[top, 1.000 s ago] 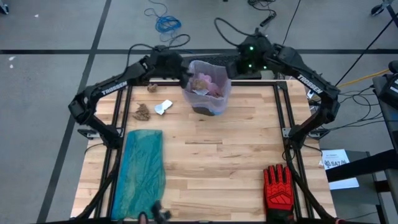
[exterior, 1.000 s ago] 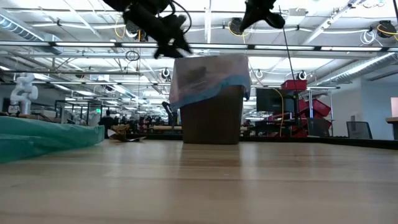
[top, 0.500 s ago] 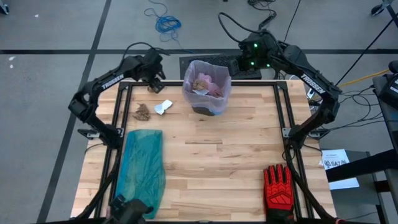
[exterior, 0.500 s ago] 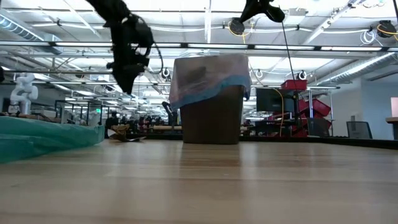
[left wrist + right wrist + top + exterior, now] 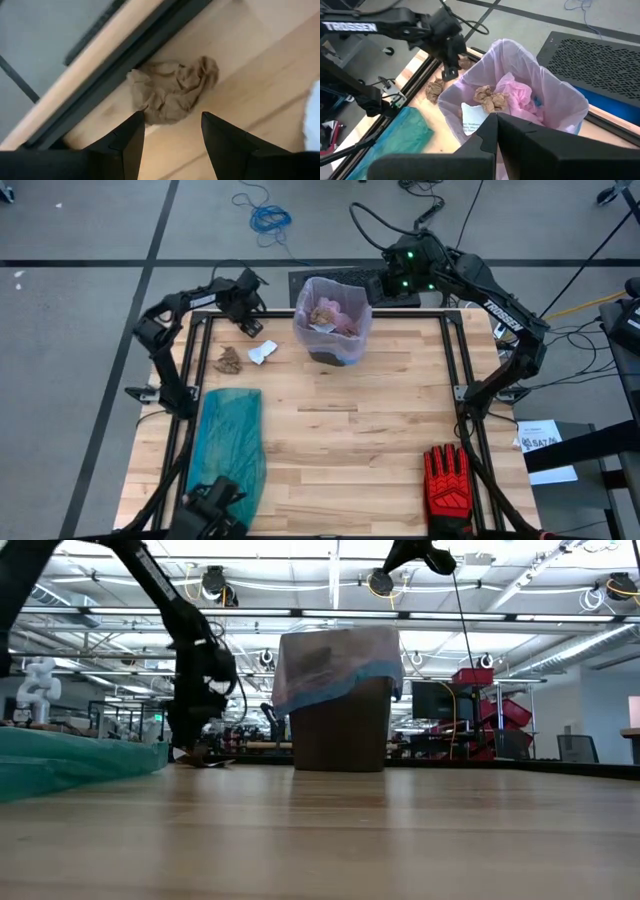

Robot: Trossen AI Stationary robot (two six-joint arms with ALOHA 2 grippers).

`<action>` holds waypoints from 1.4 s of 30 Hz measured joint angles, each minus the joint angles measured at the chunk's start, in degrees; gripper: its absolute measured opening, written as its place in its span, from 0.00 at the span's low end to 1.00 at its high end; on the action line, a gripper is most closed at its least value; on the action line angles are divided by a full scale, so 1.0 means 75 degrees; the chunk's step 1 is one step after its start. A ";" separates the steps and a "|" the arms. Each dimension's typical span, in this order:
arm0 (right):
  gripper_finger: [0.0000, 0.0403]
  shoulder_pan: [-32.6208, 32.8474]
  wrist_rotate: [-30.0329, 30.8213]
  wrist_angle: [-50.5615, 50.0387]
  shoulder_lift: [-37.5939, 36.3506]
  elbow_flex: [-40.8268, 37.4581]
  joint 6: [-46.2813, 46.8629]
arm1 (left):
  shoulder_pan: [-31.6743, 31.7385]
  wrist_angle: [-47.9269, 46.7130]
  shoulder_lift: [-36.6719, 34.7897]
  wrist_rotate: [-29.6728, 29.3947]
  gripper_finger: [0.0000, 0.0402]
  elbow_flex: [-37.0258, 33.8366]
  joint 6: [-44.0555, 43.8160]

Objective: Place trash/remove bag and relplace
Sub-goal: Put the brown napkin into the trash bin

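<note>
The left gripper (image 5: 250, 330) hangs low with its fingers parted over a brown paper wad (image 5: 172, 90) that lies hard against the table's dark edge rail (image 5: 115, 75), which blocks that side. Toward the table's middle, bare wood stays free up to a white scrap (image 5: 262, 352) and a second brown wad (image 5: 230, 359). The lined bin (image 5: 333, 320) stands well apart beside it, with the right gripper (image 5: 497, 122) above the rim.

Pinkish-lavender bag (image 5: 352, 312), brown trash (image 5: 172, 89)
</note>
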 joint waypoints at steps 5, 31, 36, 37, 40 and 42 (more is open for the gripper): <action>0.00 0.0043 0.0003 0.0000 0.0000 0.0000 0.0136 | -0.0015 0.0079 0.0689 -0.0018 0.48 0.0044 -0.0053; 0.00 0.0178 0.0050 0.0113 0.0000 0.0000 -0.0303 | -0.0470 0.0137 -0.2509 0.2694 0.00 0.1612 -0.0871; 0.00 0.0178 0.0052 0.0414 0.0000 0.0000 -0.0488 | -0.1130 0.0997 -0.3190 0.3803 0.00 0.1969 -0.1058; 0.00 0.0178 0.0050 0.0459 0.0000 0.0000 -0.0531 | -0.1312 0.1135 -0.3251 0.3855 0.00 0.2050 -0.1226; 0.00 0.0144 0.0047 0.0594 0.0000 0.0000 -0.0630 | -0.1787 0.1413 -0.3276 0.4226 0.00 0.2258 -0.1474; 0.00 0.0123 0.0048 0.0718 0.0000 0.0000 -0.0743 | -0.2113 0.1603 -0.3254 0.4363 0.00 0.2264 -0.1479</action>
